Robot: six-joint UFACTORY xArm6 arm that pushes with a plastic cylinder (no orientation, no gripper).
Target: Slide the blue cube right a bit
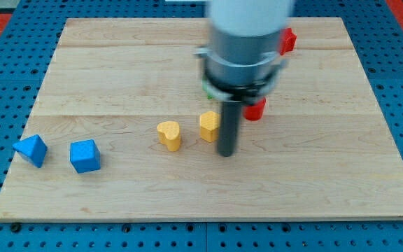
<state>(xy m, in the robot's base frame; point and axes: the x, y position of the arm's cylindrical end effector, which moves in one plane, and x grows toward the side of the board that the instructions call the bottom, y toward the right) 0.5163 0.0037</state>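
The blue cube (85, 155) sits near the view's bottom left of the wooden board (313, 182). A blue triangular block (31, 149) lies just left of it. My tip (227, 153) touches the board near the middle, far to the right of the blue cube. It stands right beside a yellow block (209, 126) and a little right of a yellow heart-shaped block (168, 134).
A red block (256, 109) lies just right of the rod, partly hidden by the arm. Another red block (287, 40) sits near the view's top. A bit of green (205, 89) shows under the arm's body. Blue pegboard surrounds the board.
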